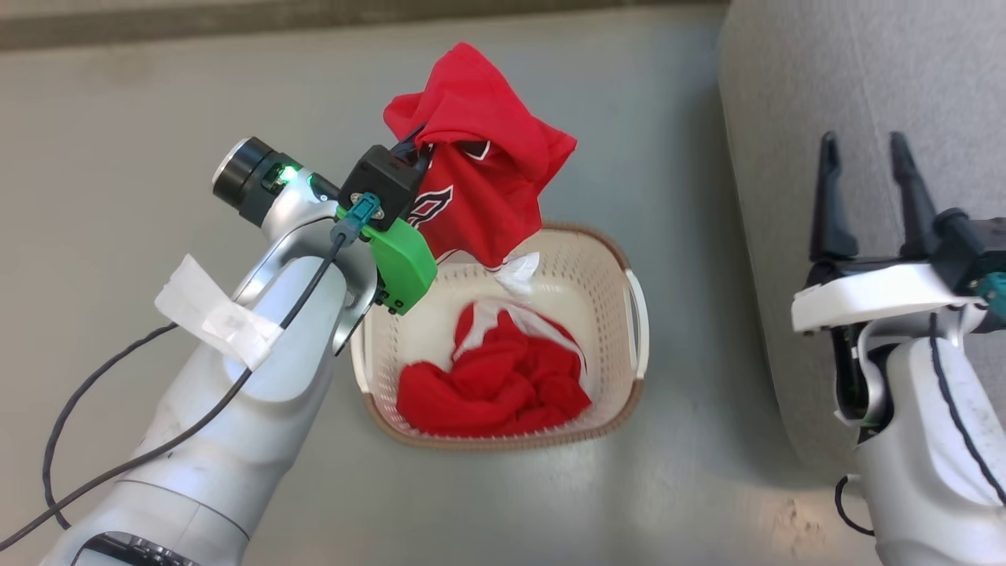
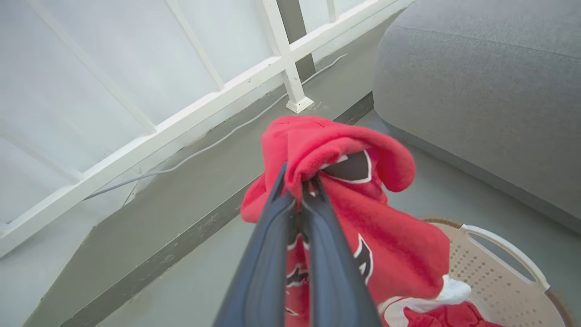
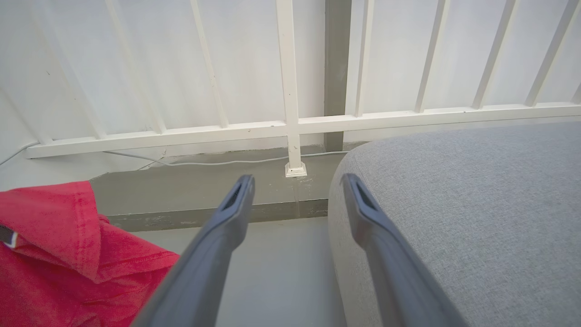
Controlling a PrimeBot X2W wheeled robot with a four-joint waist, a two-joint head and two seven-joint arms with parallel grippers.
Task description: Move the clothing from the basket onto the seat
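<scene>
My left gripper (image 1: pixel 420 149) is shut on a red jersey with black-and-white lettering (image 1: pixel 479 157), which hangs above the far rim of the white basket (image 1: pixel 613 259). In the left wrist view the left gripper (image 2: pixel 299 181) pinches a fold of that jersey (image 2: pixel 386 245) between its dark fingers. A second red garment with white trim (image 1: pixel 495 385) lies crumpled in the basket. My right gripper (image 1: pixel 864 149) stands open over the edge of the grey seat (image 1: pixel 864 71), nothing between its fingers. The right wrist view shows the right gripper (image 3: pixel 297 184) at the seat's rounded edge (image 3: pixel 476 204), with the held jersey (image 3: pixel 54 254) at lower left.
The basket sits on a grey floor (image 1: pixel 118 196) left of the seat. A white railing (image 3: pixel 290 122) and a pale cable (image 2: pixel 204 150) run along a raised grey ledge beyond. The basket's white handle (image 2: pixel 508 247) shows at the left wrist view's lower right.
</scene>
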